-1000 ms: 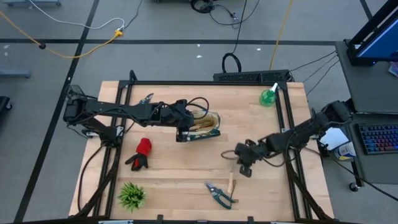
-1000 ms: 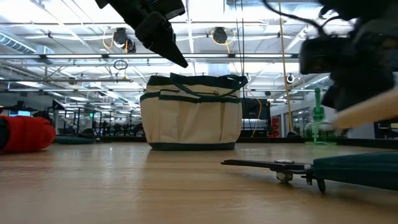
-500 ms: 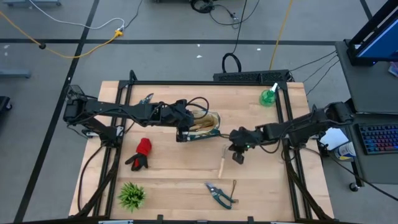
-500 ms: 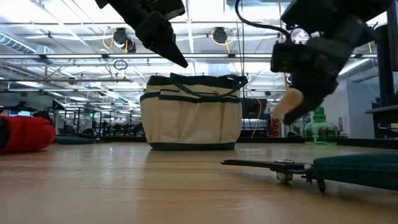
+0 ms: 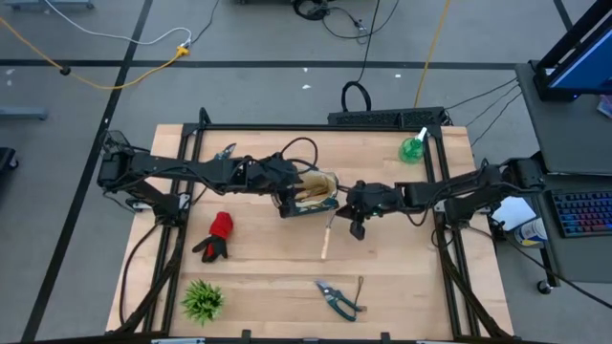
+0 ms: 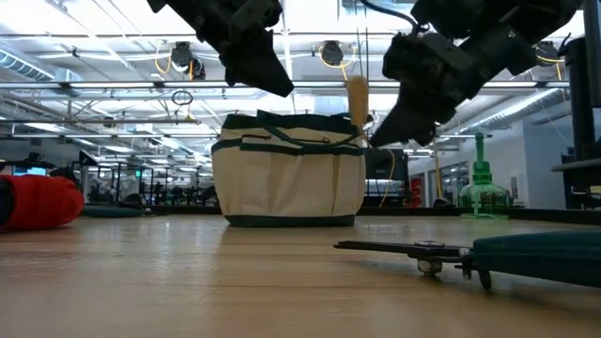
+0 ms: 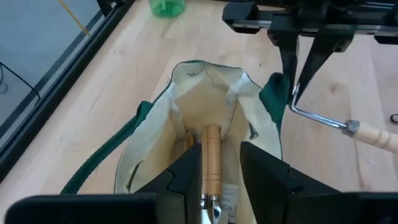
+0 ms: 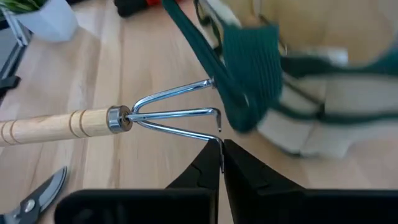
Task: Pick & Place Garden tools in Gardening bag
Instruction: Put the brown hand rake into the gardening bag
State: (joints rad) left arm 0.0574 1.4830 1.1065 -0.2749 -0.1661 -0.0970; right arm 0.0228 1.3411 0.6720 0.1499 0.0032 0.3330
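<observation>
Your right hand (image 5: pixel 356 222), pinched shut on the wooden-handled, three-pronged metal cultivator (image 5: pixel 327 236), sits just beside the cream canvas bag (image 5: pixel 314 192); the handle trails away from the bag's mouth.

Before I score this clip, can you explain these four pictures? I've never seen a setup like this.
Two dark robot arms work at a wooden table. One camera looks straight down, one sits at table height, and each wrist carries one more.

The left hand hangs over the open gardening bag, its fingers apart on either side of a wooden tool handle standing inside the bag; whether it grips it, I cannot tell. The right hand is shut on a prong of the hand rake, carried beside the bag with its wooden handle sticking out.

On the table lie a red-and-black glove, pruners, a green spray bottle, another tool near the left arm, and a spiky green plant.
</observation>
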